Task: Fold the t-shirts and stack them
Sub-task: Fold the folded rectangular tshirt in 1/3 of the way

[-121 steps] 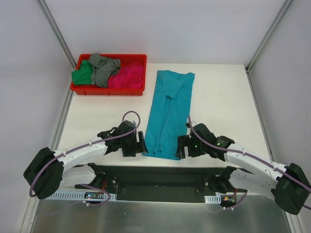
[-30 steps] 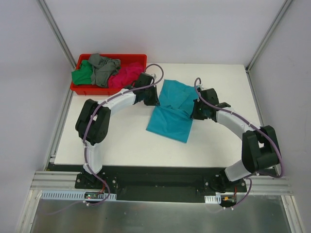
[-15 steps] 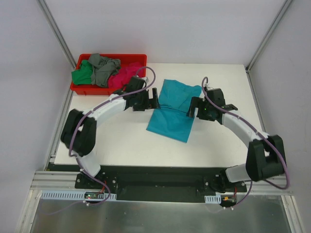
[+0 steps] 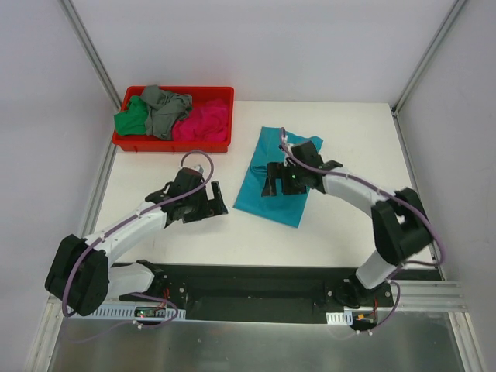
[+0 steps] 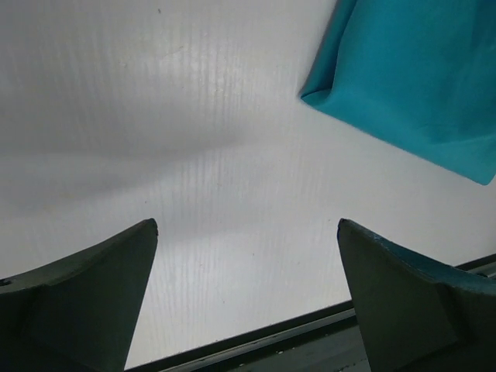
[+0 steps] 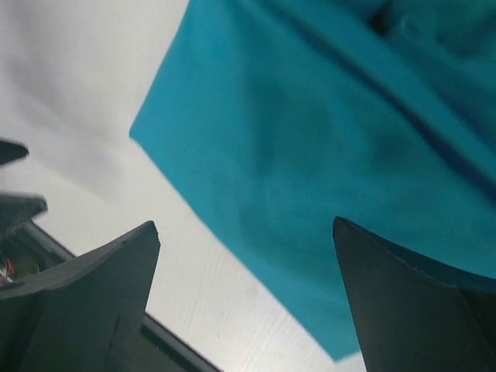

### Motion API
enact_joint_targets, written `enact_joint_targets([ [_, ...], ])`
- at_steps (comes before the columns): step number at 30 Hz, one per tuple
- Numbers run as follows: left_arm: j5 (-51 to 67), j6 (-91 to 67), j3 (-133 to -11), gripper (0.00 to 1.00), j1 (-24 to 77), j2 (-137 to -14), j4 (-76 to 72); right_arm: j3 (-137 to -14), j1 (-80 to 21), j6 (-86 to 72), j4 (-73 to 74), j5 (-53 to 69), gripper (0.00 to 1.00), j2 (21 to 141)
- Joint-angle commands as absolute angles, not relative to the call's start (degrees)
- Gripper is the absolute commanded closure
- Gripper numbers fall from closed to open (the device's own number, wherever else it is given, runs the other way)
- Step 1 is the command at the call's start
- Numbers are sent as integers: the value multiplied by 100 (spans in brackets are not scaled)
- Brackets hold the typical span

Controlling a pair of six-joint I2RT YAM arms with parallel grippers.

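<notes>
The teal t-shirt [image 4: 273, 208] lies folded in half on the white table, right of centre. My right gripper [image 4: 271, 184] hovers open over its left part; in the right wrist view [image 6: 244, 225] the jaws stand wide apart and empty above the shirt's near edge [image 6: 325, 116]. My left gripper [image 4: 215, 203] is open and empty over bare table to the shirt's left. In the left wrist view [image 5: 246, 225] only the shirt's near corner [image 5: 411, 77] shows at upper right. Green [image 4: 130, 120], grey [image 4: 167, 108] and magenta-pink [image 4: 203, 120] t-shirts lie crumpled in the bin.
The red plastic bin [image 4: 172, 144] stands at the table's back left. The table's front edge and black rail [image 5: 310, 337] lie just below my left gripper. Grey walls with metal posts close in the table on three sides.
Both grippers have come off the folded shirt's sides. The left arm has drawn back toward the near left of the table. The right gripper has swung left over the shirt.
</notes>
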State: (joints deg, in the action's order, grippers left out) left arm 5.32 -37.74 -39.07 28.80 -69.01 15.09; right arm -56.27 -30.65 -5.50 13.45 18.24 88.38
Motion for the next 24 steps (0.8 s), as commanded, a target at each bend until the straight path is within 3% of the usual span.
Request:
enact_joint_targets([
  [1,202,-3990,-3665,1,2874,-6487,1415,-6949,-2980,-413,1037,1803,4,10052],
  [7,193,-3964,-3586,1,2874,-6328,1424,-8515,-2444,-509,1133,1757,4,11600],
  [12,185,-3972,-3551,1,2865,-6293,1424,-8938,-2329,-440,1397,1863,4,11892],
  [19,483,-3981,-3717,1,2865,-6521,1310,-8360,-2399,210,1775,1680,4,10585],
  [24,826,-3981,-4173,1,2874,-7205,967,-6571,-2714,325,1548,1346,4,8775],
])
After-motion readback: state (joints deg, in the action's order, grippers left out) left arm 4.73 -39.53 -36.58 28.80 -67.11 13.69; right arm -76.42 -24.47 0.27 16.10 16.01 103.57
